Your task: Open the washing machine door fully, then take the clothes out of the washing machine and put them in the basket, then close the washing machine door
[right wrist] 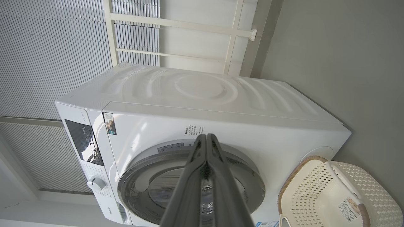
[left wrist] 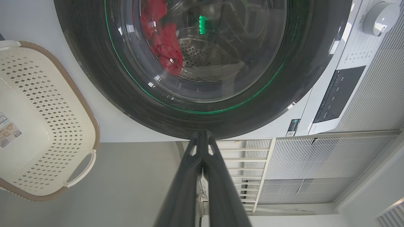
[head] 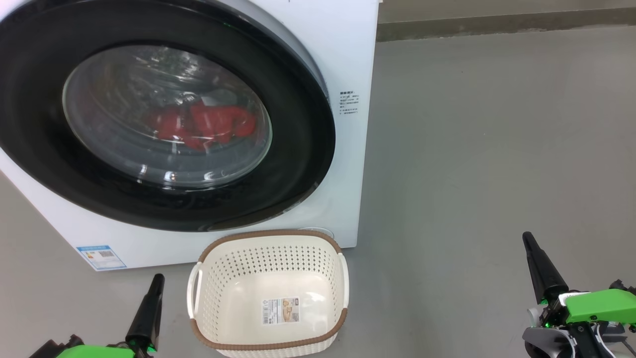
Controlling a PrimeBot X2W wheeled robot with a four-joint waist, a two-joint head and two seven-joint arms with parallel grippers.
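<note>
Both empty, fingers pressed together: left gripper (head: 157, 281) and right gripper (head: 528, 239) hover short of the washing machine (head: 350, 44). Its door (head: 198, 201) is closed, red clothes (head: 203, 122) behind the glass; basket (head: 271, 233) sits at the machine's foot, handy for unloading I guess.

The washing machine door (head: 298, 149) is running off the head view's left edge — the clothes (head: 208, 124) are showing blurred behind its glass.

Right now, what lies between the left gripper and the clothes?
The door: in the left wrist view its glass stands between the left gripper and the clothes.
</note>
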